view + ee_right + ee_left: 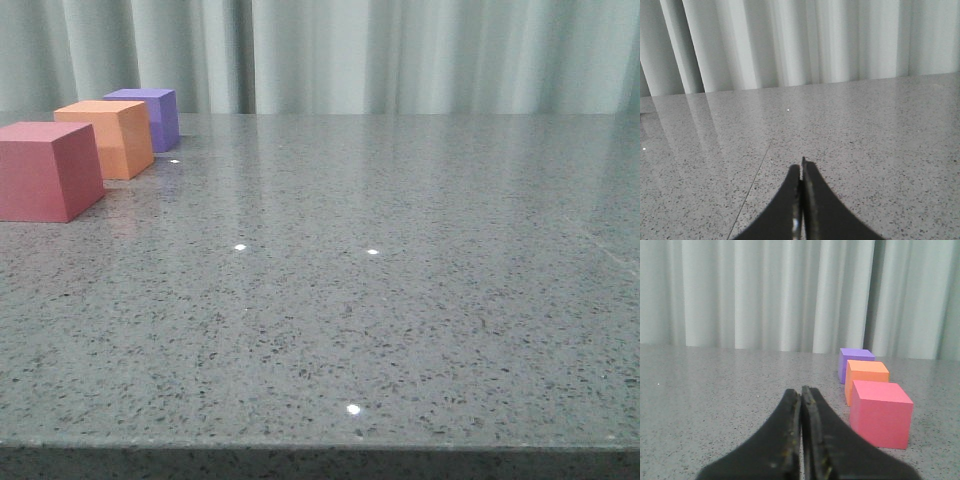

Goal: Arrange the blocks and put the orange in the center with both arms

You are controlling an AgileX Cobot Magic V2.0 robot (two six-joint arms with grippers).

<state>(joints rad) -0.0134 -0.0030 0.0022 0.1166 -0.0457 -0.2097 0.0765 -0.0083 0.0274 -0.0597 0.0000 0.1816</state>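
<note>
Three cubes stand in a line at the tabletop's [400, 300] far left, about ten o'clock in the front view: the red cube [45, 170] nearest, the orange cube [108, 138] in the middle, the purple cube [150, 115] farthest, near the curtain [400, 50]. The left hand [801, 390] is clenched and empty, short of the red cube; the right hand [801, 167], likewise clenched, holds nothing above bare stone.
</note>
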